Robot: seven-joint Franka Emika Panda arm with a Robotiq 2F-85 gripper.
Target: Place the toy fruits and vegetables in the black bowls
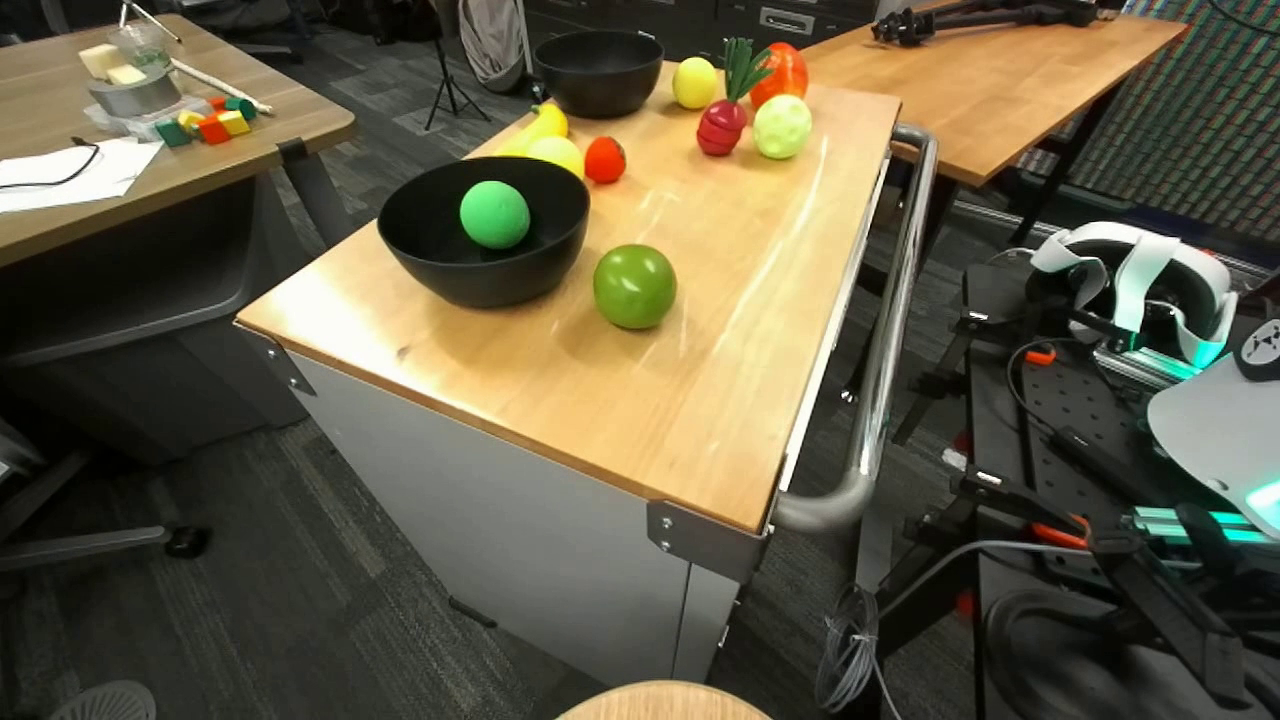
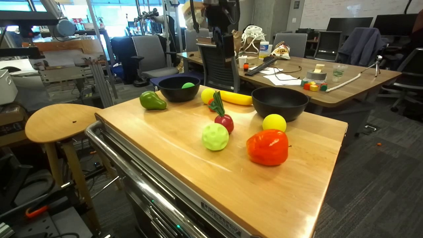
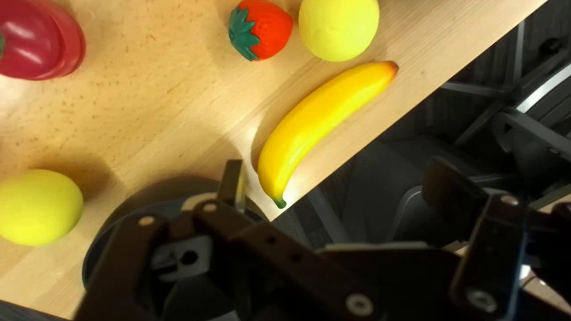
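Above the tabletop, my gripper (image 3: 339, 189) stands open, its fingers wide apart with nothing between them. The yellow banana (image 3: 312, 120) lies just beyond the fingertips, along the table edge. One black bowl (image 2: 281, 102) is partly hidden under the left finger in the wrist view; nothing shows inside it. The second black bowl (image 1: 440, 260) holds a green ball (image 1: 495, 214). Around them rest a strawberry (image 3: 267, 29), a yellow ball (image 3: 339, 26), a lemon-yellow piece (image 3: 40, 207), a red radish-like vegetable (image 2: 224, 123), a yellow-green ball (image 2: 215, 137), a red pepper (image 2: 268, 147) and a green avocado-like fruit (image 2: 152, 100).
A metal handrail (image 1: 900, 320) runs along one side of the wooden cart top (image 1: 700, 400). A round stool (image 2: 59, 122) stands by its end. Another table (image 2: 357, 76) with blocks and tape is close behind the bowls, and a chair (image 2: 218, 66) is beside it.
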